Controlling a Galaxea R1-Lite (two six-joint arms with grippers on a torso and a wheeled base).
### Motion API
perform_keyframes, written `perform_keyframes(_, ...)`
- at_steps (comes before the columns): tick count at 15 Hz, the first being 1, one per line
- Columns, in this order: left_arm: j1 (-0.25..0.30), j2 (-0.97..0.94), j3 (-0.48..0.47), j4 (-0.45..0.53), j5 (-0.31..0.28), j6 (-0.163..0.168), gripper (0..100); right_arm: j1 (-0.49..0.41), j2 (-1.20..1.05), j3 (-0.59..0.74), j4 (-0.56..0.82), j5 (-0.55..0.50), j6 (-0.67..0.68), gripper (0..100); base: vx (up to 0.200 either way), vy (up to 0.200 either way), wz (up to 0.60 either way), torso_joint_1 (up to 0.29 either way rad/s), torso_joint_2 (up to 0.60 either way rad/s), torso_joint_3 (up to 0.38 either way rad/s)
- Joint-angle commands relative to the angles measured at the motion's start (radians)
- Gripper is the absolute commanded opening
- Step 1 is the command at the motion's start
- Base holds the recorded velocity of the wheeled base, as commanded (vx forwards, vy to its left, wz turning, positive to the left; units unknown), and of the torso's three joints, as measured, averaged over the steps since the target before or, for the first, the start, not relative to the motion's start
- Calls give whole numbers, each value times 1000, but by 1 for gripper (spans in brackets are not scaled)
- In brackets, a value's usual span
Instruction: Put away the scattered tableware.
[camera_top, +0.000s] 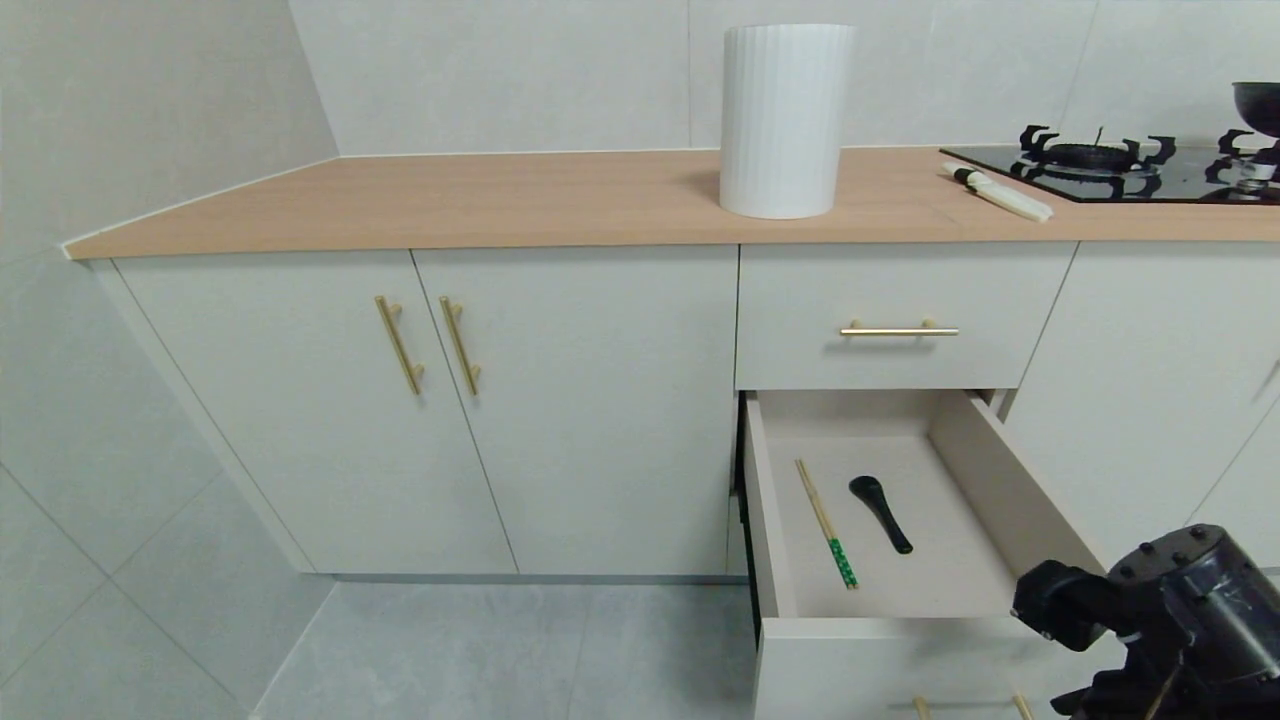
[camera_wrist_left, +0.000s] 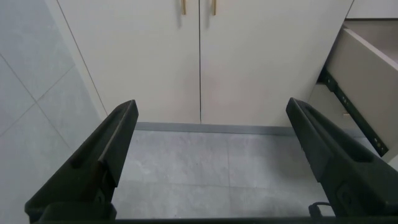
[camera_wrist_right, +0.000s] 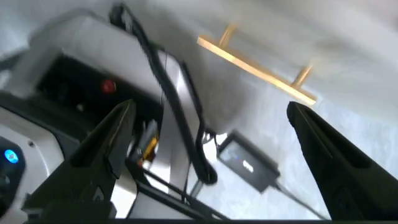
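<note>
The lower drawer (camera_top: 1010, 490) stands pulled out. Inside it lie a pair of wooden chopsticks with green ends (camera_top: 827, 523) and a black spoon (camera_top: 880, 512), side by side and apart. A long white utensil with a dark end (camera_top: 996, 192) lies on the wooden countertop (camera_top: 450, 200) beside the stove. My right arm (camera_top: 1150, 610) hangs low by the drawer's front right corner. The right gripper (camera_wrist_right: 211, 109) is open and holds nothing, with a gold drawer handle (camera_wrist_right: 255, 61) beyond it. My left gripper (camera_wrist_left: 211, 112) is open and empty, facing the floor before the cabinet doors (camera_wrist_left: 199, 56).
A tall white ribbed container (camera_top: 782, 120) stands on the counter above the drawers. The black gas stove (camera_top: 1120, 165) is at the far right. The upper drawer (camera_top: 900, 315) is closed. The open drawer's side (camera_wrist_left: 364, 68) juts out into the floor space.
</note>
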Motion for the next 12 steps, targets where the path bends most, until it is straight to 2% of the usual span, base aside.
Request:
perform_keyframes(1,0,0,0,0,0,0,100,3,86,-9,-4,-28,12,100,0,0,0,0,0,0)
perform_keyframes(10,0,0,0,0,0,0,100,-36,224,-112,-49,-137,239,100,0,0,0,0,0,0)
perform_keyframes(12,0,0,0,0,0,0,100,-43,226,-117,-69,-147,240,100,0,0,0,0,0,0)
